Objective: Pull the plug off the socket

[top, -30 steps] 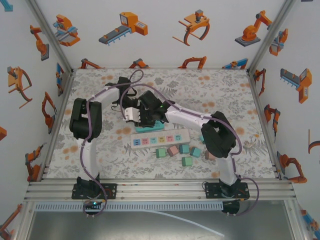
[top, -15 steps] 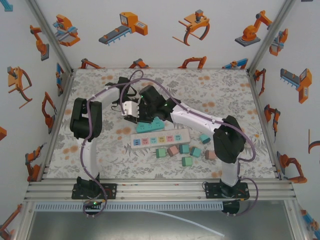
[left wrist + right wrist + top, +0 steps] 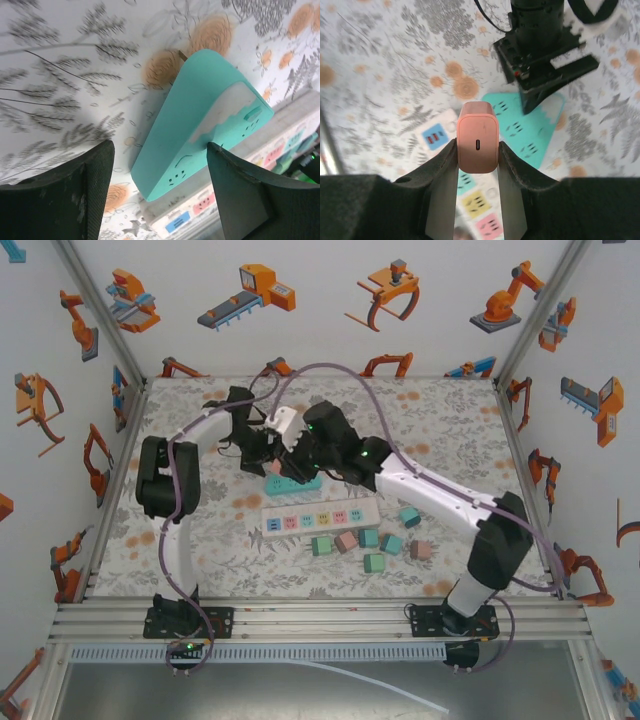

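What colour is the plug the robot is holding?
The plug is salmon pink, clearest in the right wrist view.

Left arm (image 3: 176, 540) and right arm (image 3: 440, 495) are showing white links, black joints. Lilac cables (image 3: 325, 365) are trailing along both. Green lights (image 3: 366, 450) are glowing on the right.

Grey floral-patterned table (image 3: 450, 410) carrying sockets and plugs
Long white power strip (image 3: 318, 518) mid-table; teal wedge-shaped socket block (image 3: 200, 130) just behind it; small teal, green and pink cube plugs (image 3: 374, 562) scattered near its front.
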Motion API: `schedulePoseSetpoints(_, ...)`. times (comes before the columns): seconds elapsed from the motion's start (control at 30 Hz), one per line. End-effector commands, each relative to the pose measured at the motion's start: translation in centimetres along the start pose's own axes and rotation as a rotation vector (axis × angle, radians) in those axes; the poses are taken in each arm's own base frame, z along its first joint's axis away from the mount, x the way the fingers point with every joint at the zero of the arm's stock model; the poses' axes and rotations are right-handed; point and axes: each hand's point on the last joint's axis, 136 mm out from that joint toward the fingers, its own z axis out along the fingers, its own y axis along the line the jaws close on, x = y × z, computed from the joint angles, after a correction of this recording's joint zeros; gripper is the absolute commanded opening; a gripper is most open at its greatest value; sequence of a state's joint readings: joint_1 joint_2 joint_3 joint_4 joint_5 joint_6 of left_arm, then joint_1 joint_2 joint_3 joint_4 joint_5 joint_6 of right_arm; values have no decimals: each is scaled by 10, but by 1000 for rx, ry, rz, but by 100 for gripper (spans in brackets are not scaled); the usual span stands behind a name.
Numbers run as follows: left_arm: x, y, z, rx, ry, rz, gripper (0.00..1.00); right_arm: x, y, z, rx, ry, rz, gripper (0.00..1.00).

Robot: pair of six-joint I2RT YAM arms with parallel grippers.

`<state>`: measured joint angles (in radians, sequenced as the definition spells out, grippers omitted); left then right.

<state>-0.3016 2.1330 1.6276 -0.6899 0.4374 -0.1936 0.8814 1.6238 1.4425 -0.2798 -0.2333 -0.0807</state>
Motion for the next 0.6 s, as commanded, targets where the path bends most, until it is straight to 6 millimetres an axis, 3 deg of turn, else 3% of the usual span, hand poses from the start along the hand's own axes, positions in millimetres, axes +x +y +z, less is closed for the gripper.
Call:
schedulePoseSetpoints(0.0,-45,-29,-54,23,-211,65,70,-3,-6,-27,25,-48,349,5)
schedulePoseSetpoints(0.13,-47,-61,-100,74,-312,119,72,19,-3,-57,31,-54,599,5)
schedulePoseSetpoints(0.23,-30,-94,-138,107,-393,234,74,45,3,-75,40,-43,725,5)
schedulePoseSetpoints(0.4,24,-137,-186,167,-534,423,76,97,12,-99,84,17,818,4)
schedulePoseSetpoints(0.57,104,-160,-200,204,-551,607,78,139,24,-112,78,47,872,4)
